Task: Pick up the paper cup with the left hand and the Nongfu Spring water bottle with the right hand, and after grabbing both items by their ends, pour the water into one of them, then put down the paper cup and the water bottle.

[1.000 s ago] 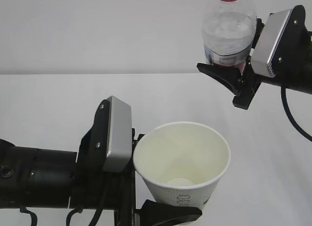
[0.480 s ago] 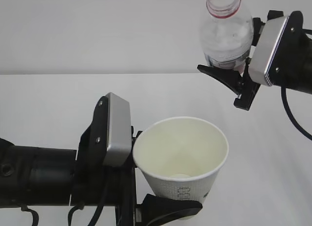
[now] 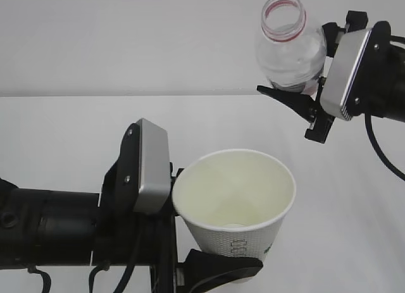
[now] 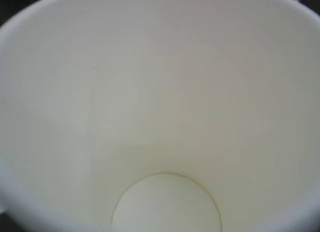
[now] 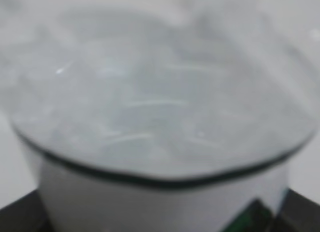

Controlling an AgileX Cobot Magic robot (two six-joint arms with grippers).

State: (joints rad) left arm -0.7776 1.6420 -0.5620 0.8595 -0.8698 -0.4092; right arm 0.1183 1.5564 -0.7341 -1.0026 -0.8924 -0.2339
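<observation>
Right wrist view blurred; right hand (image 3: 302, 98) clamps tilted bottle (image 3: 290, 43) upper right, left hand (image 3: 190, 242) clamps cup (image 3: 235, 207) at lower centre.

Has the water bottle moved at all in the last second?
Yes. The water bottle has sunk slightly against the table's back edge and tipped, its open mouth now leaning toward the camera.

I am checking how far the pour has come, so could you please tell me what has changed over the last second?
The right hand has tipped the Nongfu Spring water bottle toward the camera: its open red-ringed mouth now shows and sits lower in the exterior view. The paper cup has stayed steady in the left hand. Both grips are unchanged, and no water is in the cup yet.
</observation>
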